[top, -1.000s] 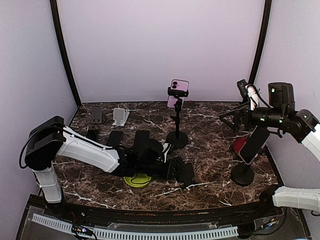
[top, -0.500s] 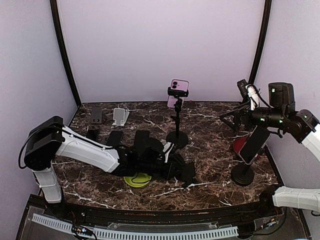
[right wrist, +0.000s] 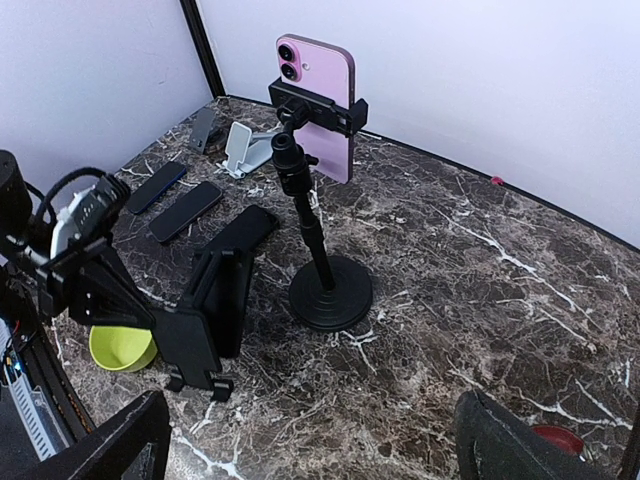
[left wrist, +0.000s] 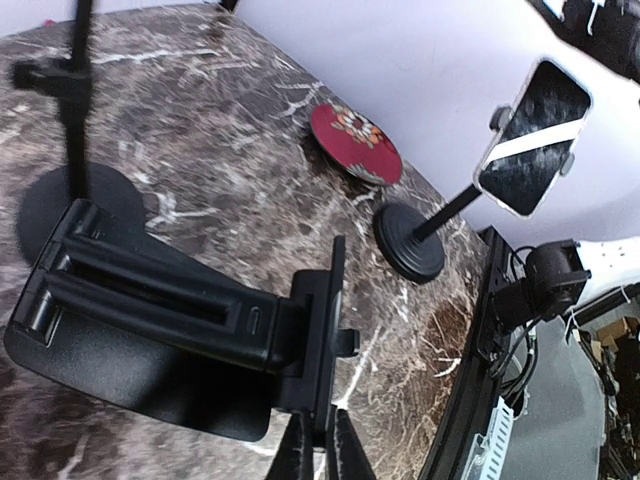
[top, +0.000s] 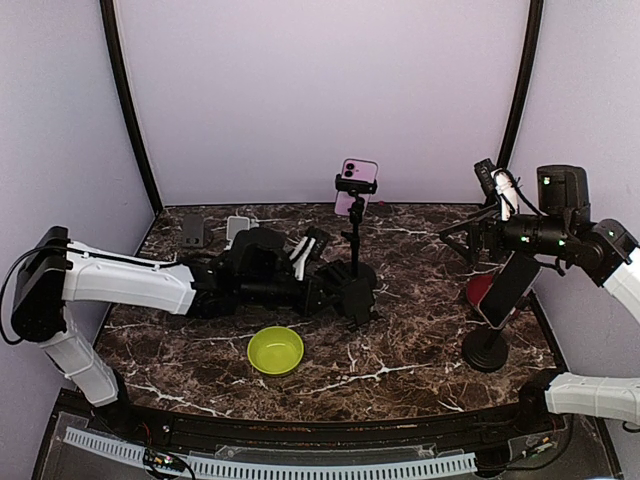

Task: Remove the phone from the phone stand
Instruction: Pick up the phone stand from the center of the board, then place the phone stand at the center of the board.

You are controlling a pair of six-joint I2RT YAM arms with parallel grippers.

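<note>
Your left gripper is clamped on a black folding stand in the middle of the table, just beside the tall stand; keep it off that base. The pink phone sits clipped atop that stand near the back edge: bring your wide-open right gripper in level, pinch above the clip, lift straight. Right of the pole is open; another stand crowds the right edge.

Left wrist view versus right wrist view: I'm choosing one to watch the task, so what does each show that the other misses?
Only left wrist: the dark phone, clamped on a second stand. Only right wrist: the pink phone and the bowl. Both: the pole stand and the black holder pinched by the left gripper.
</note>
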